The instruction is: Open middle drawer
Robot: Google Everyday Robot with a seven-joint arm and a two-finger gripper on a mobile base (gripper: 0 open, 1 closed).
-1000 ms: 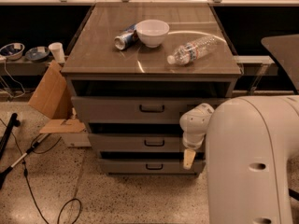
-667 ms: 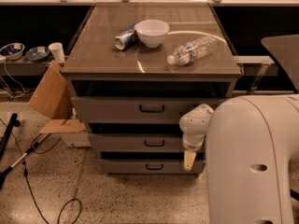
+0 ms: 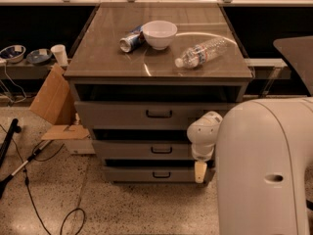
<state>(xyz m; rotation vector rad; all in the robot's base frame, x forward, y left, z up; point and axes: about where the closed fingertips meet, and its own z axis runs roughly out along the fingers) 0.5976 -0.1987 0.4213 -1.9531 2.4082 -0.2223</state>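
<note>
Under the cabinet top: three grey drawers stacked; middle drawer sits between the taller upper drawer and the narrow lowest drawer.
Handle: small black bar, centred on the middle front.
Gripper: gripper hangs low at the cabinet's right front, tip level with the lowest drawer.
Grip state: cannot tell.
Drawer vs gripper: handle lies left of and slightly above the gripper, apart from it.
Top surface: white bowl, can and bottle lying down.
</note>
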